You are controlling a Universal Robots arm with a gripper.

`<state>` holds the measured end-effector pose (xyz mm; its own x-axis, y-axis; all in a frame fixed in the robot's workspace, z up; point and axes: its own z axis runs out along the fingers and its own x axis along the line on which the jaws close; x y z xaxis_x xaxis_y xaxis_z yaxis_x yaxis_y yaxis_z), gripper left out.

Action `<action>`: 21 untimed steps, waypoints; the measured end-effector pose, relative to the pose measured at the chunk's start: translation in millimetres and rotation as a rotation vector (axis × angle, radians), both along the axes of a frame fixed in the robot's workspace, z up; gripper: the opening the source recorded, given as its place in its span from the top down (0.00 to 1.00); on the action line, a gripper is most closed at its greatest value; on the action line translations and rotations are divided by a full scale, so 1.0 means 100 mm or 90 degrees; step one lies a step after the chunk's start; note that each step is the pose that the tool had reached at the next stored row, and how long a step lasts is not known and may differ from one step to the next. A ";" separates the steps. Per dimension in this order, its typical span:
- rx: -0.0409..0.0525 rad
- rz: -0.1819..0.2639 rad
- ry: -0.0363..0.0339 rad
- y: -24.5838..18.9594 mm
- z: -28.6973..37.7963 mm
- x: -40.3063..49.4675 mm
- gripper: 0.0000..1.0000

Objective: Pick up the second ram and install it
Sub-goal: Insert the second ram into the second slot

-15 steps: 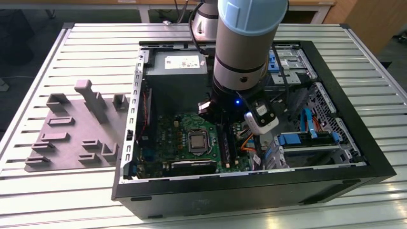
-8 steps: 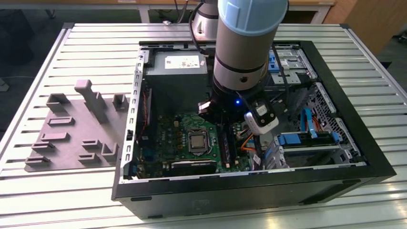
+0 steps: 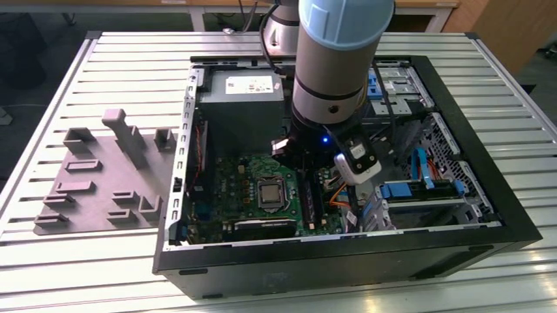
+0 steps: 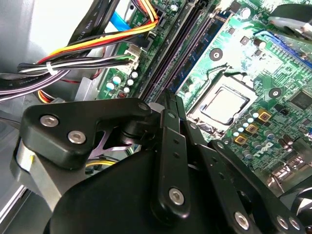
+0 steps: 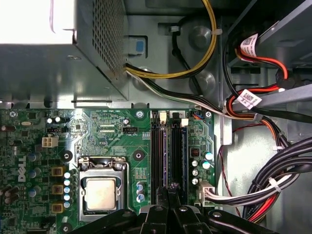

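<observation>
Second ram (image 5: 176,161) appears in the first wrist view as a long dark strip lying along the memory slots (image 5: 157,156). It runs straight out from the tips of the gripper (image 5: 169,192). Whether it is seated in a slot or sits just above one cannot be determined.

On the exterior view's left, a grey moulded tray (image 3: 96,189) rests on the slatted table (image 3: 52,261), well apart from the gripper (image 3: 301,156). The open computer case (image 3: 348,261) is next. Inside it, the power supply (image 3: 239,104) lies beyond the gripper, and the green motherboard (image 3: 222,189) lies beneath it. The processor socket (image 3: 271,193) sits just beside the gripper, on the tray side.

In the second wrist view, the gripper (image 4: 173,105) is lowered close to the slots. Its two black fingers (image 4: 168,146) are drawn together, with only a thin line between them. Whether that line is a clamped stick cannot be determined.

On the far side of the gripper from the socket, bundled cables (image 5: 273,180) and a blue drive bay (image 3: 409,190) occupy the case.
</observation>
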<state>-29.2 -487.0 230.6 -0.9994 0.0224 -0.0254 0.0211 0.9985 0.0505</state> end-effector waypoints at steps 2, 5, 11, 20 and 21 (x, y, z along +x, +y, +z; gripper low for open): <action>-0.0001 0.000 0.0001 0.000 -0.001 0.000 0.89; 0.0000 0.000 0.0000 0.000 -0.009 0.000 0.89; 0.0001 0.000 0.0001 0.000 -0.013 0.000 0.89; 0.0091 0.000 0.0000 0.000 -0.014 0.000 0.89; 0.0091 0.000 0.0000 0.000 -0.014 0.000 0.89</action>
<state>-29.2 -486.9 229.2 -0.9994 0.0229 -0.0251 0.0212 0.9977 0.0649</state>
